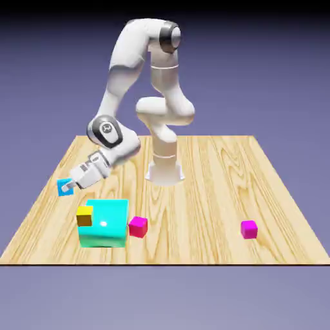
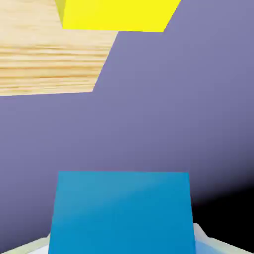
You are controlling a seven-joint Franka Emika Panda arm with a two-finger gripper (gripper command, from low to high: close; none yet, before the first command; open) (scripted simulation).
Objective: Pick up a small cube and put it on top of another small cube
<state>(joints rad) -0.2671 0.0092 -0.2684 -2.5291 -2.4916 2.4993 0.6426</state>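
A white robot arm (image 1: 124, 64) bends down toward the exterior view's left and grips a small blue cube (image 1: 65, 187) in its tool (image 1: 67, 185), whose two fingers are closed on the cube's sides and stand apart only by its width. The tool is tilted, reaching out sideways and down, and the blue cube appears near the left edge of the wooden table (image 1: 193, 213) in the exterior view. In the hand view, the cube fills the bottom middle, large between the fingertips, with the blue-violet backdrop (image 2: 163, 109) behind it and a corner of the table at upper left. A yellow cube (image 1: 85, 216) shows at that view's top, apart from the blue one. In the exterior view it overlaps the left side of a big cyan block (image 1: 104, 223); whether it rests on the block cannot be told. Just beside the block, on the exterior view's right, sits a small magenta cube (image 1: 138, 227), turned slightly. A second magenta cube (image 1: 249, 229) sits on the table well apart from the others, toward the exterior view's right
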